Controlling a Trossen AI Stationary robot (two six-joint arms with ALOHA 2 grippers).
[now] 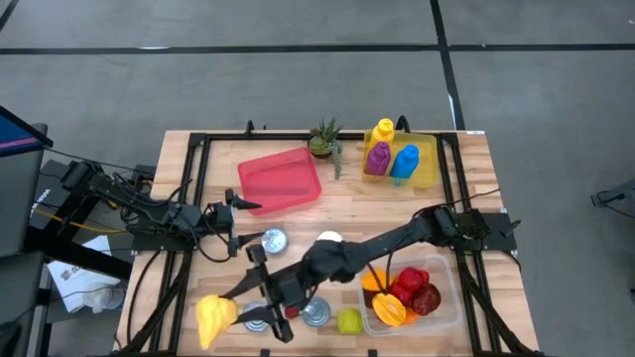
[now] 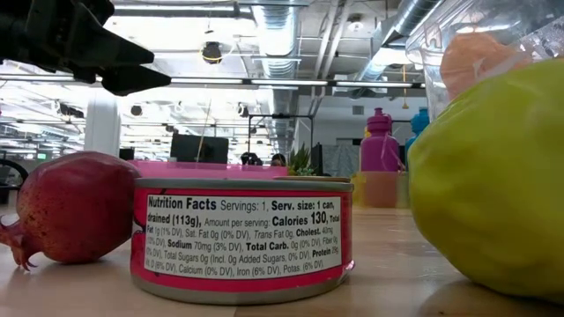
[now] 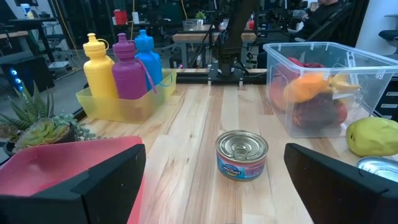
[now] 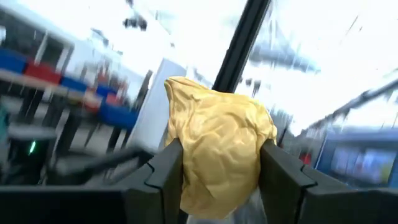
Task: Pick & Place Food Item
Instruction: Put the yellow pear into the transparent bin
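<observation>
My right gripper (image 1: 230,305) reaches across to the table's near-left corner and is shut on a lumpy yellow food item (image 1: 213,319), which fills the right wrist view (image 4: 217,149). My left gripper (image 1: 243,226) waits open at the left, next to the pink tray (image 1: 280,178). In the left wrist view its fingers (image 3: 214,180) stand wide on either side of a tin can (image 3: 242,154) without touching it. A clear bin (image 1: 446,273) of fruit stands near right. My right gripper pinches the yellow food item across its middle, one finger (image 4: 165,171) on each flank (image 4: 186,155). The fingers come slanting from the table's right side. The item's wrinkled top sticks out past the fingertips. Only the room shows behind it, so it seems lifted clear.
Tin cans (image 1: 316,312) (image 1: 273,238), a red pomegranate (image 2: 75,207) and a green fruit (image 1: 347,320) lie along the near edge. A yellow tray of bottles (image 1: 429,169) and a succulent (image 1: 325,139) stand at the far edge. Bare wood lies mid-table.
</observation>
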